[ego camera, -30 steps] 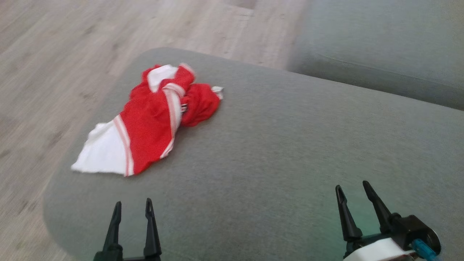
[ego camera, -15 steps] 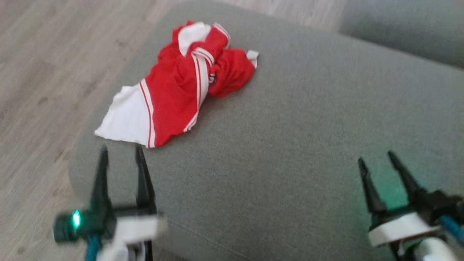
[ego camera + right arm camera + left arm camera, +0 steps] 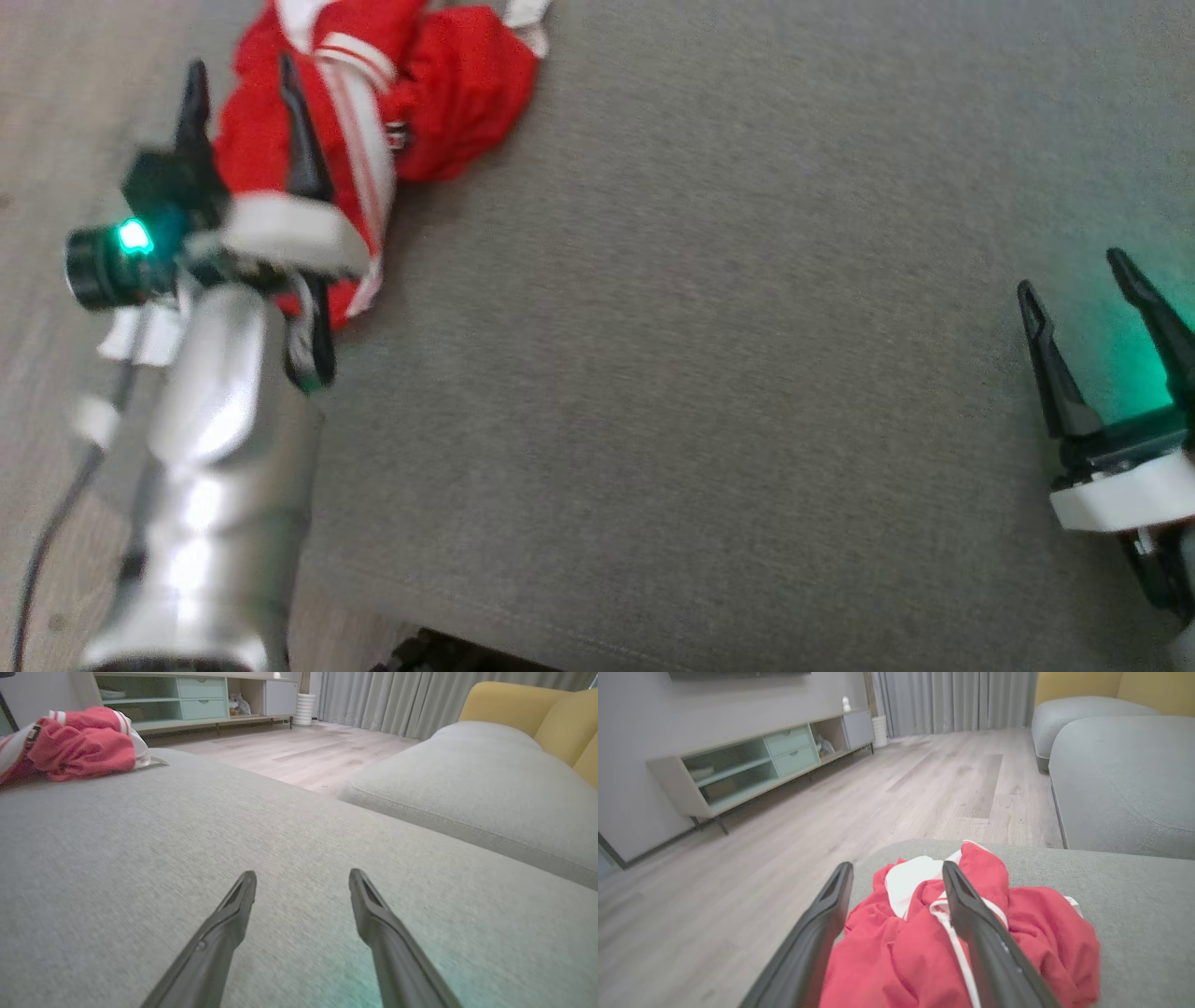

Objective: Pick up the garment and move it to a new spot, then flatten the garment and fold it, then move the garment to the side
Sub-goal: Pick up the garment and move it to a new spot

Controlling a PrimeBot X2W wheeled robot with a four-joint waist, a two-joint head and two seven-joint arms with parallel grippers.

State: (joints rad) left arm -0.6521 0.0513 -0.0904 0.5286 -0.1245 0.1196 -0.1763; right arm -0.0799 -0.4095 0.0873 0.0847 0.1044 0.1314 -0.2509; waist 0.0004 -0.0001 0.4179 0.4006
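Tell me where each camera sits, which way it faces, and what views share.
Head view: on the head, looking down at the grey sofa cushion; left gripper, silver forearm, right gripper show.
Left wrist view: left wrist, looking along its open fingers over the red-and-white garment toward the TV cabinet.
Right wrist view: right wrist, low over the cushion, open fingers, facing the curtains.
Shared: all three show the garment.

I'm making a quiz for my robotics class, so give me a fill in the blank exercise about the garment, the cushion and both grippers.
1. The garment is red and ____.
2. It lies on a ____ cushion.
3. The left gripper hangs over the garment with its jaws ____.
4. The right gripper is over bare cushion and holds ____.
Missing words: white; grey; open; nothing.
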